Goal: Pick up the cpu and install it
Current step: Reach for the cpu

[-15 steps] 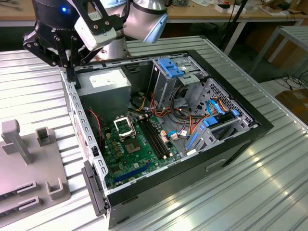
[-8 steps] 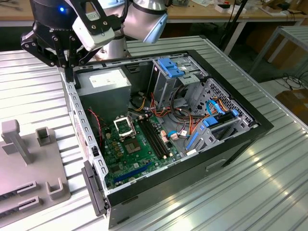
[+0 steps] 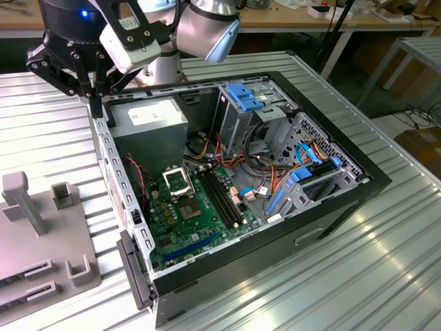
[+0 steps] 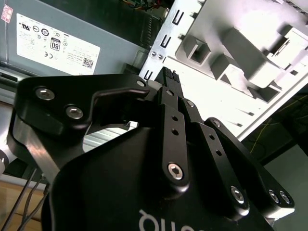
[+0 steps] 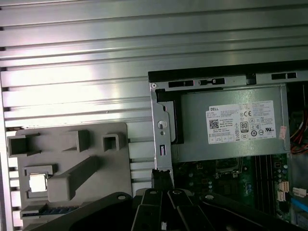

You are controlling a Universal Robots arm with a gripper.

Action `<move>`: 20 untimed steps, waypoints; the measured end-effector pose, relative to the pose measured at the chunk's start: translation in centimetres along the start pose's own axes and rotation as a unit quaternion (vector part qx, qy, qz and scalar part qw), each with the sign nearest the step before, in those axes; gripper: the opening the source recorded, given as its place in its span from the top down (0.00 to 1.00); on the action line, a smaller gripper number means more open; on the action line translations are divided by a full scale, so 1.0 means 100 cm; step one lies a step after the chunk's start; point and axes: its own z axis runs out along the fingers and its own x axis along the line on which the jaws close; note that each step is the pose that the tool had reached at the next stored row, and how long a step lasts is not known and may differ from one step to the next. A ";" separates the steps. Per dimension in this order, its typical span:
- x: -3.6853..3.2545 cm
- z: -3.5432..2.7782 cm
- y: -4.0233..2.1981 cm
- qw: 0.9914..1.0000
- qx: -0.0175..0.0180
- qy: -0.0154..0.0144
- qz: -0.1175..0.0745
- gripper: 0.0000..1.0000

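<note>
Hand (image 5: 162, 175) closed, empty, at case rim (image 5: 162, 144), cpu (image 5: 38, 183) apart

The arm (image 3: 207, 26) enters at the top of the exterior view with its grey joint bent, and the black wrist (image 3: 69, 14) points straight down. The gripper (image 3: 96, 103) hangs under the wrist, at the exterior view's left. Its fingers (image 4: 169, 91) are pressed together at the tips and there is nothing between them. In both wrist views the black linkage bars (image 5: 151, 211) run together to one narrow point.
</note>
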 end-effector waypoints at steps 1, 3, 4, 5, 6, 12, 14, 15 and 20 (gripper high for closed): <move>0.0003 0.0000 0.0000 1.000 0.000 0.000 0.000 0.89; 0.0009 0.0000 -0.0001 1.000 0.000 0.000 0.000 0.89; 0.0012 0.0000 -0.0001 1.000 0.000 0.000 0.000 0.89; 0.0015 0.0000 -0.0001 1.000 0.000 0.000 0.000 0.89; 0.0018 0.0000 -0.0001 1.000 0.000 0.000 0.000 0.89; 0.0043 0.0001 -0.0003 1.000 0.000 0.001 0.000 0.89; 0.0050 0.0001 -0.0004 1.000 0.000 0.001 0.000 0.89; 0.0054 0.0001 -0.0004 1.000 0.000 0.001 0.000 0.89; 0.0072 0.0002 -0.0006 1.000 0.000 0.001 0.000 0.89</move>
